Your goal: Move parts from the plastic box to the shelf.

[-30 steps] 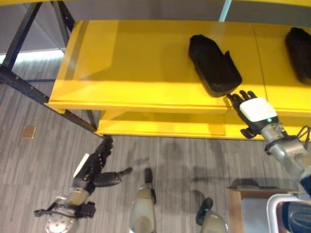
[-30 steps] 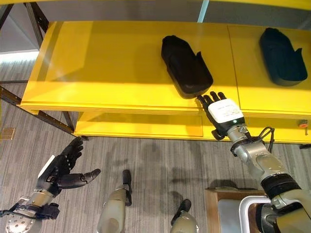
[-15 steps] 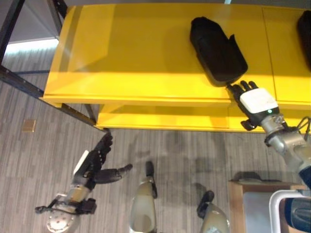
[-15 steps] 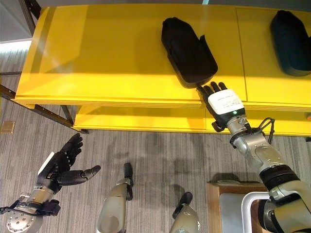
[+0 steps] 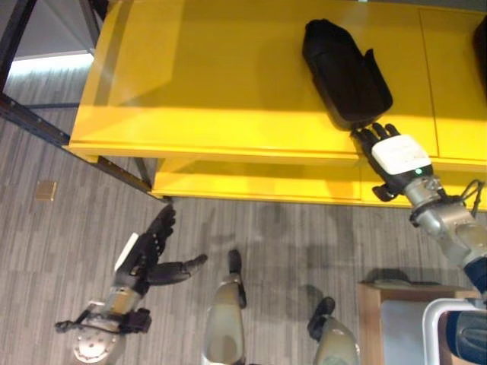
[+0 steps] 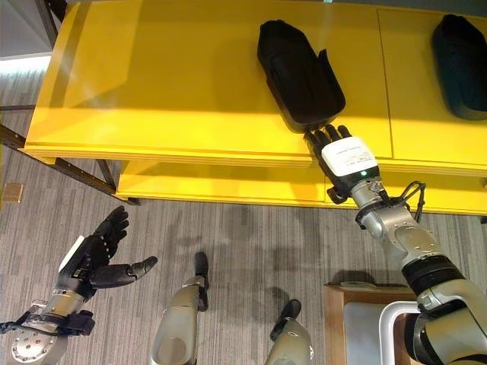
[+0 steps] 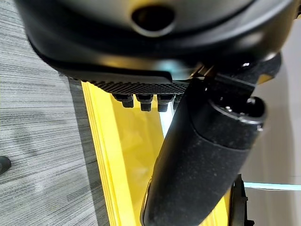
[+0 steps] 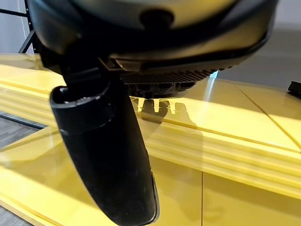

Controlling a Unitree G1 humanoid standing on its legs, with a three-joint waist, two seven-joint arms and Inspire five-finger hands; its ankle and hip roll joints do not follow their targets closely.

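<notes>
A long black moulded plastic part (image 6: 300, 73) lies flat on the top board of the bright yellow metal shelf (image 6: 167, 84), its near end just short of the shelf's front edge. The right hand (image 6: 344, 157) reaches up to that edge with its fingers straight and spread, fingertips touching or just beside the near end of the part, curled round nothing. A second dark moulded part (image 6: 461, 65) lies on the same board further to the right, well apart from the first. The left hand (image 6: 97, 257) is held well above the grey striped floor (image 6: 251, 243), palm open, fingers relaxed and thumb stuck out, empty. A white-rimmed plastic box (image 6: 380, 334) shows at the lower right corner, beside the right arm.
</notes>
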